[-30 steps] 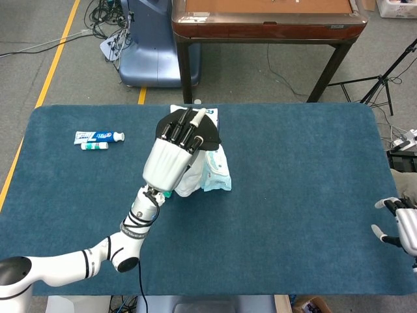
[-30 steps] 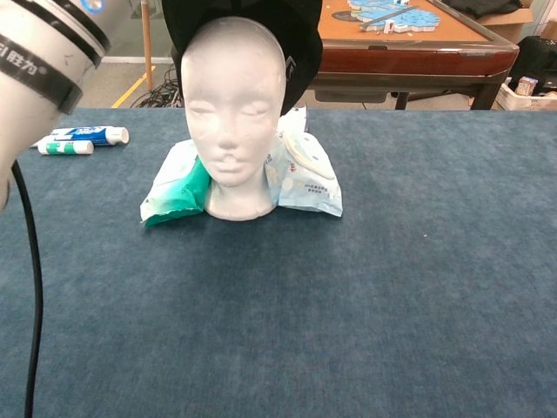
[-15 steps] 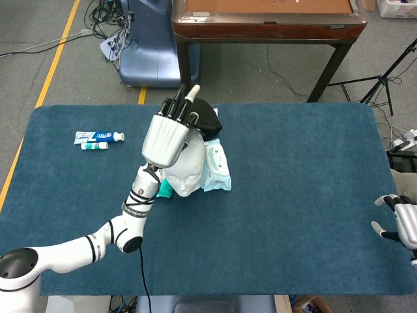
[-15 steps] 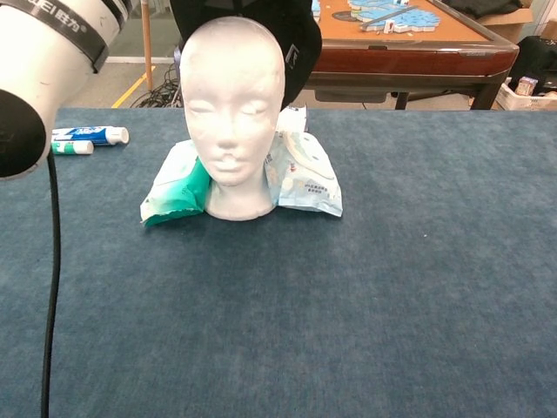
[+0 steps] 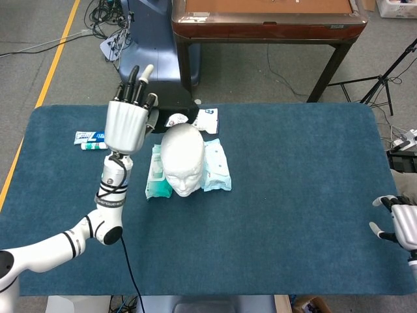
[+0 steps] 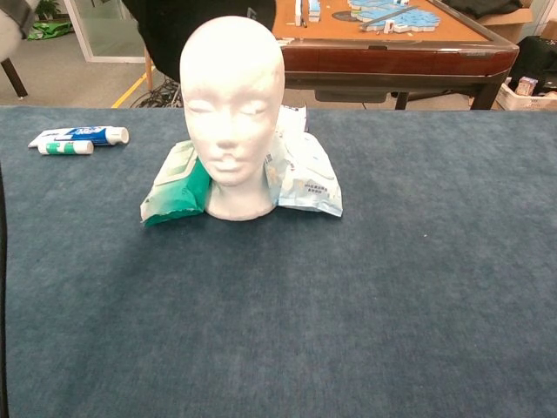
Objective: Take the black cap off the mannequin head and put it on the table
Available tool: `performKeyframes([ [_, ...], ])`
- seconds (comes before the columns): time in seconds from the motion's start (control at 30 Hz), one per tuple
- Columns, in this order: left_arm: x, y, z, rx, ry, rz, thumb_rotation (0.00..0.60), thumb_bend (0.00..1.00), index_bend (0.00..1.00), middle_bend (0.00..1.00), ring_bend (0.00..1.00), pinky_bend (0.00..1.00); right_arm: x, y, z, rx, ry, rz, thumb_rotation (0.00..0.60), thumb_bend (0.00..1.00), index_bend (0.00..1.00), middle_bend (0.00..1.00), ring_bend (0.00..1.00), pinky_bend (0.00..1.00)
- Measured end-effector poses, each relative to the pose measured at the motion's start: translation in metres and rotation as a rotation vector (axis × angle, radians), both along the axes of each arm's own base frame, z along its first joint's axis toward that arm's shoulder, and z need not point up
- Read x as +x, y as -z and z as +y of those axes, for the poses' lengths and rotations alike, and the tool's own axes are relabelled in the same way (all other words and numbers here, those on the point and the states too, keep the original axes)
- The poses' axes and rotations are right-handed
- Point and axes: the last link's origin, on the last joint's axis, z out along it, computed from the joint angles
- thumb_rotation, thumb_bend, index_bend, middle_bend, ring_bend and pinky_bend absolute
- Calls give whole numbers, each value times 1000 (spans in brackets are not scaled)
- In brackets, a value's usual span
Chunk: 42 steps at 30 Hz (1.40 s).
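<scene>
The white mannequin head [image 5: 182, 155] stands bare at the middle of the blue table [image 5: 293, 182], facing me in the chest view [image 6: 231, 96]. The black cap [image 5: 172, 104] is off it and hangs behind and to its left, near the table's far edge; in the chest view the cap [image 6: 174, 39] shows dark behind the head's top left. My left hand [image 5: 128, 117] is raised left of the head, fingers pointing up, gripping the cap's left side. My right hand [image 5: 396, 225] hovers at the table's right edge with fingers apart, holding nothing.
Two toothpaste tubes [image 5: 92, 138] lie at the far left [image 6: 78, 135]. Wet-wipe packets [image 5: 216, 166] lie around the mannequin's base, one of them green [image 6: 174, 196]. A brown wooden table [image 5: 267, 19] and a blue chair stand beyond the far edge.
My left hand has swung left and back, carrying the black cap clear of the mannequin head, which now stands bare. The right hand has stayed put.
</scene>
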Motion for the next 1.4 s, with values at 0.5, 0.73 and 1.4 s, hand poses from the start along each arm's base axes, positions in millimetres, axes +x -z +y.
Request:
performKeyframes([
  [0.5,-90,-32,-15,94,-137,-13,600,361,584,116,89,311,4,9,0,22,-8,28,600,247,398,373,304,568],
  [0.73,-129,-37,-38,138,-142,36,600,361,584,116,89,311,8,14,2,30,-18,40,600,247,398,373,304,567],
  [1.4,-214,-3,-84,216,-131,336,600,361,587,116,89,299,11,18,5,35,-29,54,600,246,398,373,304,567],
])
